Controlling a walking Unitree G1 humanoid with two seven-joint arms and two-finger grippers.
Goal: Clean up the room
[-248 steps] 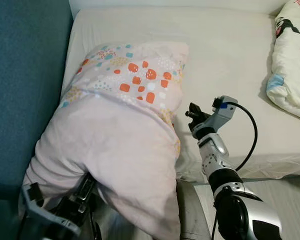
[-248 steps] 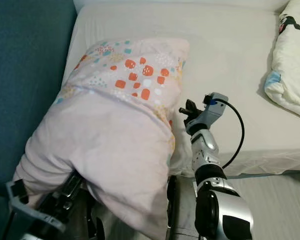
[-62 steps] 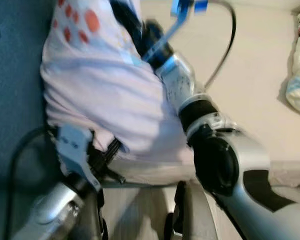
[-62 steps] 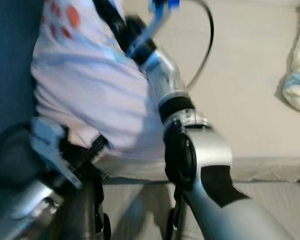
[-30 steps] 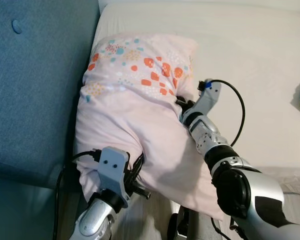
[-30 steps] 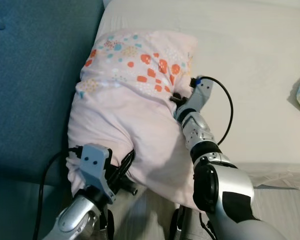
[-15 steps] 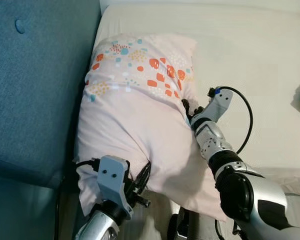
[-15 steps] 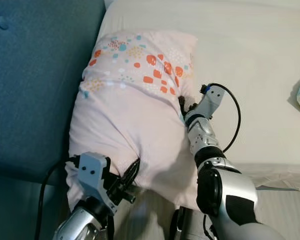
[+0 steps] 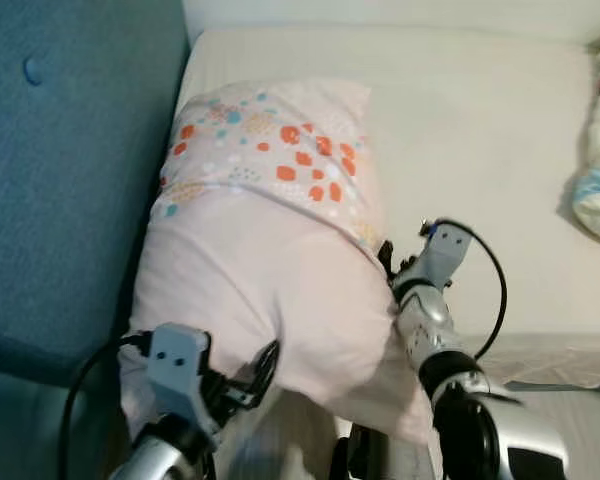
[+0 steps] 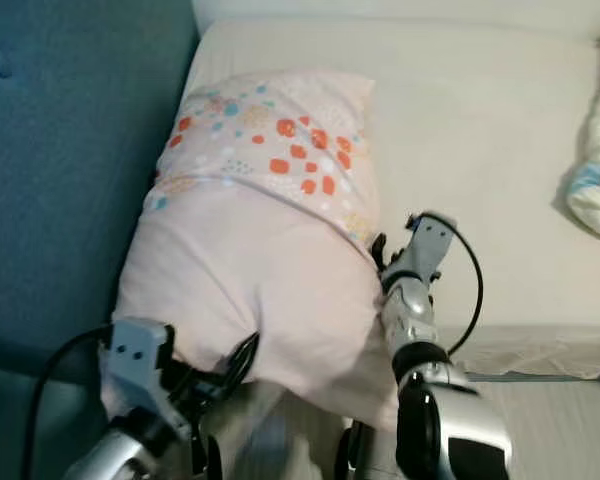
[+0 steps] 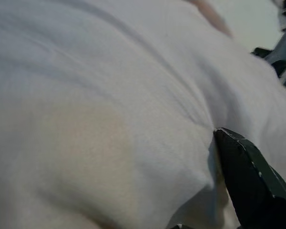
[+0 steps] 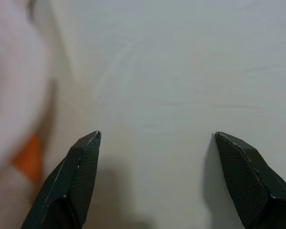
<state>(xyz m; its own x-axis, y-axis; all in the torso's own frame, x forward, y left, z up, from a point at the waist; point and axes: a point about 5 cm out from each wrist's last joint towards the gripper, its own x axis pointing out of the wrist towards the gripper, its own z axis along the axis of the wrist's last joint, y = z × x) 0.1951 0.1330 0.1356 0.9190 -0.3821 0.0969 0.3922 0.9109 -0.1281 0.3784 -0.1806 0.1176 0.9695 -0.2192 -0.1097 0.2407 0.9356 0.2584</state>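
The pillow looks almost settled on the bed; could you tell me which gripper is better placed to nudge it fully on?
Probably the left gripper: it sits at the pillow's overhanging near end, while the right gripper is open over bare sheet.

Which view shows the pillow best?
The left eye view: most of the pillow lies on the bed, patterned end visible. The right eye view matches. The left wrist view shows close pink fabric; the right wrist view, a blurred edge.

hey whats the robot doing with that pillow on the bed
The robot is setting a large pink pillow on the bed, against the blue headboard. Its left gripper is pressed into the pillow's near end, which overhangs the mattress edge. The right gripper is open over the bare sheet beside the pillow, holding nothing. A patterned blanket lies at the far right.
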